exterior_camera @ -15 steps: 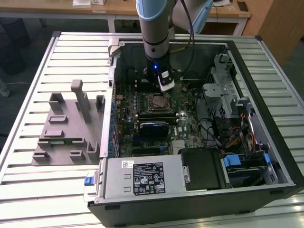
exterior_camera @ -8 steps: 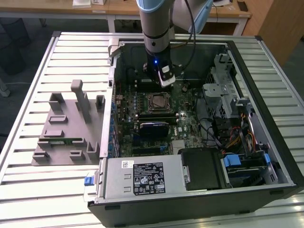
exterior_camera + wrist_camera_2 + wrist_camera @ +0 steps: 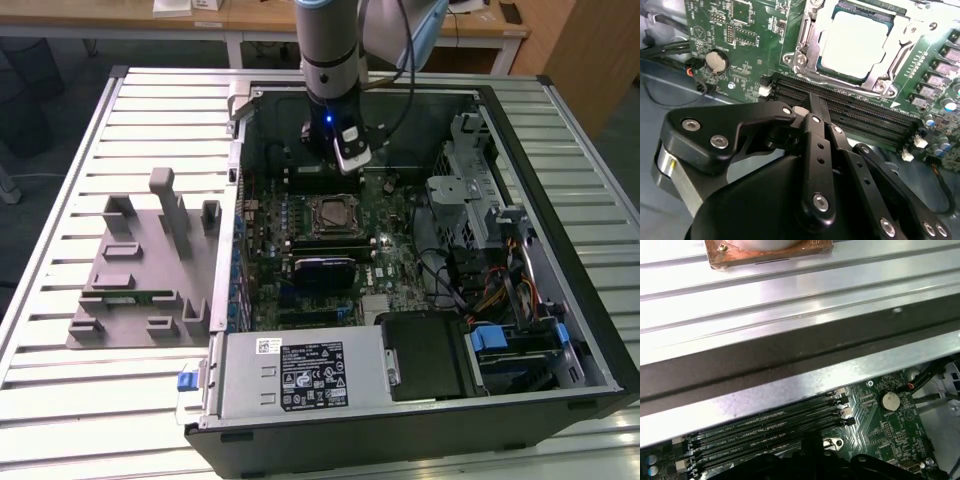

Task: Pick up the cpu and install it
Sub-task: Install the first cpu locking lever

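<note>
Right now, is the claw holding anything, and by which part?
Nothing visibly held: the cpu sits in its socket on the motherboard, apart from the claw above the memory slots.

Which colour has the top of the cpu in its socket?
Pale silver. The cpu shows best in the second wrist view.

My linkage point(image 3: 815, 165) is matt black metal with bright steel screw heads. The cpu point(image 3: 854, 44) wears a pale, satin metal lid, framed by a shinier silver socket bracket point(image 3: 805, 47). The motherboard point(image 3: 740, 35) is glossy green. The slatted table point(image 3: 150, 110) looks like brushed aluminium; the parts holder point(image 3: 140, 290) is dull grey plastic.
</note>
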Tool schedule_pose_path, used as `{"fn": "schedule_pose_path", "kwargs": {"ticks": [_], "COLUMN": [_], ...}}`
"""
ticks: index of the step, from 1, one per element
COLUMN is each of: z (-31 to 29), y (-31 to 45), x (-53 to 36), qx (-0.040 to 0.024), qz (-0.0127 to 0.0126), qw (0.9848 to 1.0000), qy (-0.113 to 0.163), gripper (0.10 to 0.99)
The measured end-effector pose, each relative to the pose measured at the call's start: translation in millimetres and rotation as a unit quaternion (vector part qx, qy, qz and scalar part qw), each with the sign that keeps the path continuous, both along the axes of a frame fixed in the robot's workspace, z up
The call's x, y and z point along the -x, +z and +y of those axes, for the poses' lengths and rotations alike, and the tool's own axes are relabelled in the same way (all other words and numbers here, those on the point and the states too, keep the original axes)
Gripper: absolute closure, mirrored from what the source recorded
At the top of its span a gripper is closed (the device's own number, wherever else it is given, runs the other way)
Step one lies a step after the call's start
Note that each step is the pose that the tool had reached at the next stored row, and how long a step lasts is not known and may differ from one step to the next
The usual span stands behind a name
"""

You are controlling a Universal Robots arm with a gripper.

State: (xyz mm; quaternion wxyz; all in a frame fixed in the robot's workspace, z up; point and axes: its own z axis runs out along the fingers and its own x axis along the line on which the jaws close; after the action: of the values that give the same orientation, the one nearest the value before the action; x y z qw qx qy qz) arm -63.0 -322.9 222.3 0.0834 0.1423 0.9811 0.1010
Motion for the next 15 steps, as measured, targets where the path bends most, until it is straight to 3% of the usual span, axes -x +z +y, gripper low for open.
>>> {"fn": "schedule_pose_path", "kwargs": {"ticks": [10,15], "z": [-1.0,-8.5], "y": [1.1,1.0], "x": [0.0,0.0], "qx": [0.0001,0.0018], "qz": [0.0001,0.0], "qw": [1.0,1.0], "qy": [0.0,0.0], "gripper": [0.98,0.98]}}
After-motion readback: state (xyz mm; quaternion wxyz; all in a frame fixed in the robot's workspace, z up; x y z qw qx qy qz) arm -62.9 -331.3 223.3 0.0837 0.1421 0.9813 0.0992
